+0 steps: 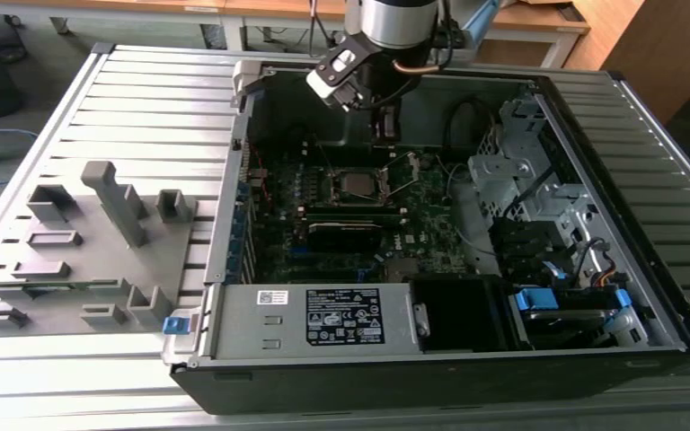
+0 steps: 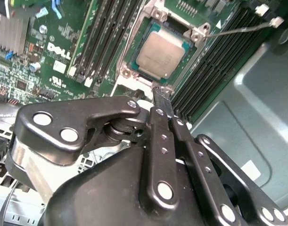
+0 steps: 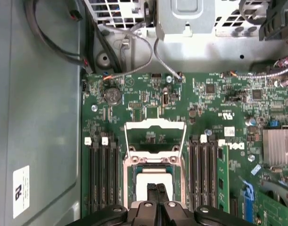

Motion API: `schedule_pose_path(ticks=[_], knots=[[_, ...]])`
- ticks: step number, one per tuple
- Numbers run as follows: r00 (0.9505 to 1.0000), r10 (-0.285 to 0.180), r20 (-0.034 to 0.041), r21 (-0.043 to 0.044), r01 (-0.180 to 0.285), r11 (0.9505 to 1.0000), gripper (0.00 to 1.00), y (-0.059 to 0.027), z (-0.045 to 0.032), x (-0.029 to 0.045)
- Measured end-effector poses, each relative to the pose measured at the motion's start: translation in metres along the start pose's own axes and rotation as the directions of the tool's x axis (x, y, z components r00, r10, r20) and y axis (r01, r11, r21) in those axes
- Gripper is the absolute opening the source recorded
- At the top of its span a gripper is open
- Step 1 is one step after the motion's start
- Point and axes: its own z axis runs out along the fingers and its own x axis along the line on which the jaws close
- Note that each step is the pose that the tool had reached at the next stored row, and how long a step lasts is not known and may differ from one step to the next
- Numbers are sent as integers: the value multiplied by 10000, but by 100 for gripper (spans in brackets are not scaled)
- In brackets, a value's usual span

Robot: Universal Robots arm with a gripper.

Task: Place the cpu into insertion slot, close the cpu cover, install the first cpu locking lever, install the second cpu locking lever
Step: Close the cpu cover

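In the exterior view, our black metal gripper [image 1: 384, 124], fingers pinched together on nothing, hangs at twelve o'clock from the flat silver-grey square cpu [image 1: 354, 185]. The cpu lies in its black square insertion slot [image 3: 131, 186]. One bump could knock it crooked.

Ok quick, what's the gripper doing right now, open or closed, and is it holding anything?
Gripper: shut, with nothing visible between its fingers; its tips are close to the cpu.
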Motion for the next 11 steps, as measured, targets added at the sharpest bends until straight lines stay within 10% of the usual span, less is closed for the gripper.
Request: schedule_pose_path(ticks=[11], knots=[[10000,-1,0,1,1,10000,11,85,7,2]])
